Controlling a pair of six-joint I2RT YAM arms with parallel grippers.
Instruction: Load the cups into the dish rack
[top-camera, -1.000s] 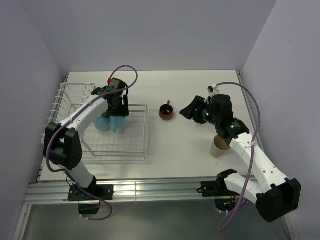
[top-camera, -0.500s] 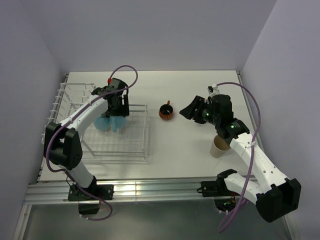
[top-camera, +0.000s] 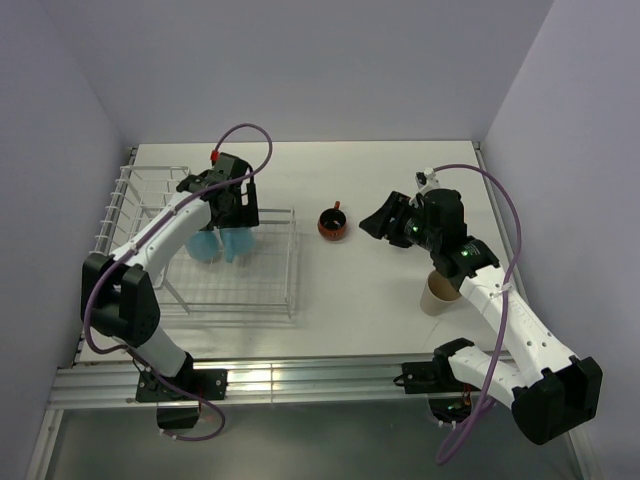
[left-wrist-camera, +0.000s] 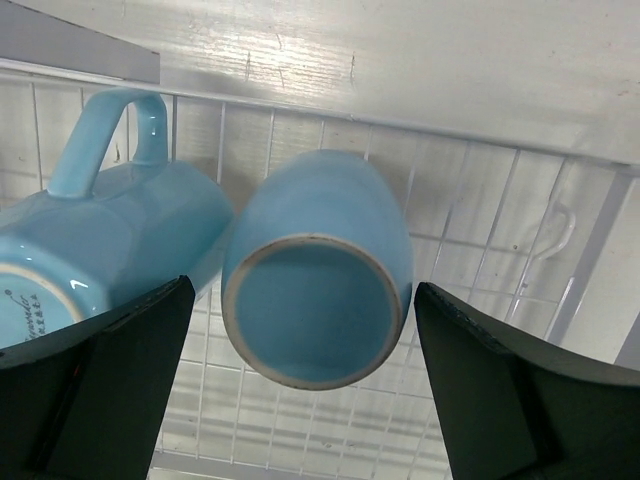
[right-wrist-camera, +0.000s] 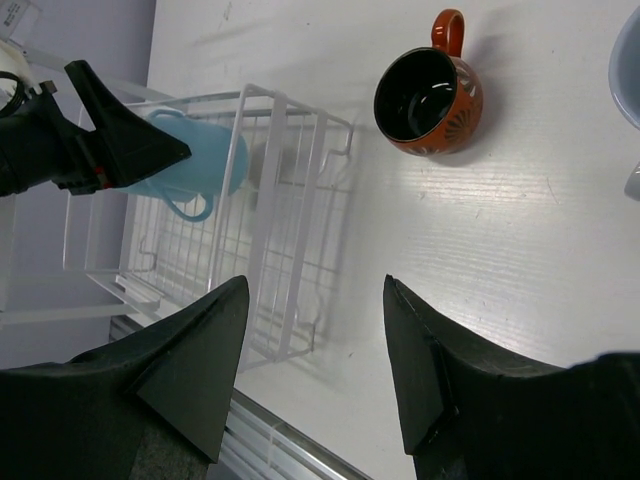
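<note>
Two light blue cups lie side by side on the floor of the white wire dish rack (top-camera: 294, 262). In the left wrist view one cup (left-wrist-camera: 318, 262) shows its round base, and the other (left-wrist-camera: 110, 230) has its handle pointing up. My left gripper (left-wrist-camera: 302, 286) (top-camera: 236, 222) hangs open just above the first cup, with a gap on each side. A red-orange cup (top-camera: 332, 224) (right-wrist-camera: 428, 100) stands upright on the table right of the rack. My right gripper (top-camera: 373, 226) (right-wrist-camera: 315, 285) is open and empty, raised to the right of that cup. A cream cup (top-camera: 437, 293) stands under the right arm.
The rack's raised end with upright prongs (top-camera: 125, 195) is at the far left, close to the side wall. White tabletop (top-camera: 370, 300) lies between the rack and the cream cup. The right wrist view shows the rack's near corner (right-wrist-camera: 290, 180) and one blue cup (right-wrist-camera: 195, 165).
My left gripper has opened wider and let go of the blue cup, which now lies in the rack. The left arm has lifted slightly. The right arm has not moved.
</note>
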